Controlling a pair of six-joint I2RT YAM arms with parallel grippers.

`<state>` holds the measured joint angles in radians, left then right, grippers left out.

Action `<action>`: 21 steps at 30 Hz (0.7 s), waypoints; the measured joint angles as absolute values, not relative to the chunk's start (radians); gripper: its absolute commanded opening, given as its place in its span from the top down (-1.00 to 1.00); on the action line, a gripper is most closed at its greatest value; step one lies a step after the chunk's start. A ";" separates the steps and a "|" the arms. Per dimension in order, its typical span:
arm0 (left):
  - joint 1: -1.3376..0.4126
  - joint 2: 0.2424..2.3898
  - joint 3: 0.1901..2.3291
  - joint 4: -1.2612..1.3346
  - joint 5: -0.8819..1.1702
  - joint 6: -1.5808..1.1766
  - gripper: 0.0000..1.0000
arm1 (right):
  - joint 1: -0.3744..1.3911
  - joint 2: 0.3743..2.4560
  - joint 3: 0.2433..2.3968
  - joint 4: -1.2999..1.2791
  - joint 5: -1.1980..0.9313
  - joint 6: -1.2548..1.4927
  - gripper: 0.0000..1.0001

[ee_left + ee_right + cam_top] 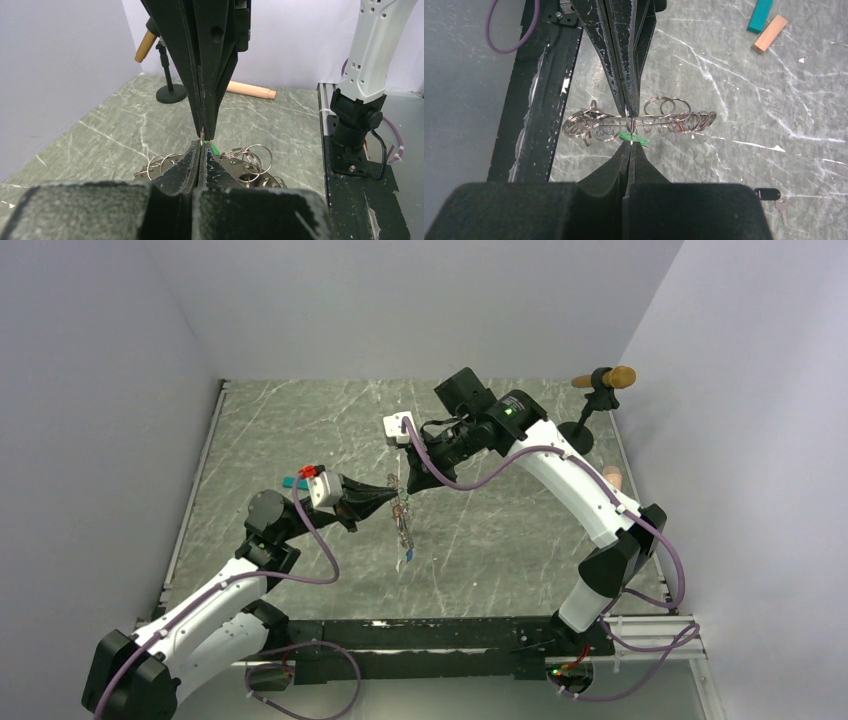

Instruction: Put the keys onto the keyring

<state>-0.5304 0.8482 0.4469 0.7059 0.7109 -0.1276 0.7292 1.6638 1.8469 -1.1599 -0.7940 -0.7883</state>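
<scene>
Where both arms meet tip to tip over the grey-green veined table (500,530), left gripper (626,114) is clamped on the keyring (649,120), held edge-on; right gripper (630,146) pinches the green key (633,137) just beside the ring wire. Plain pale walls (400,300) on three sides.

Left wrist view: the left end effector (201,150) fills the bottom of the shot and blocks most of the keyring (250,162), with only a few loops peeking out on either side. The green key (214,148) is a mere sliver here, its blade impossible to make out. The right end effector (205,134) runs off the top edge and covers one end of the wooden dowel (250,91). Over to the right wrist: the teal block (759,15) is clipped by the top edge. From above, the keyring sits edge-on, far too small to count its loops, and the left arm's elbow (130,680) is at the bottom edge.
</scene>
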 measured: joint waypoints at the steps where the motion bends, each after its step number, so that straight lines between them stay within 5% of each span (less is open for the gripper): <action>1: -0.530 0.849 0.447 0.707 0.711 -0.128 1.00 | 0.729 1.664 1.847 -1.159 -0.794 -0.787 1.00; 21: -0.530 0.862 0.447 0.715 0.717 -0.129 1.00 | 0.726 1.664 1.847 -1.156 -0.794 -0.766 1.00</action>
<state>-0.5304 0.8616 0.4469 0.7155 0.7166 -0.1291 0.7261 1.6638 1.8465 -1.1557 -0.7937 -0.7662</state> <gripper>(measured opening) 0.012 0.009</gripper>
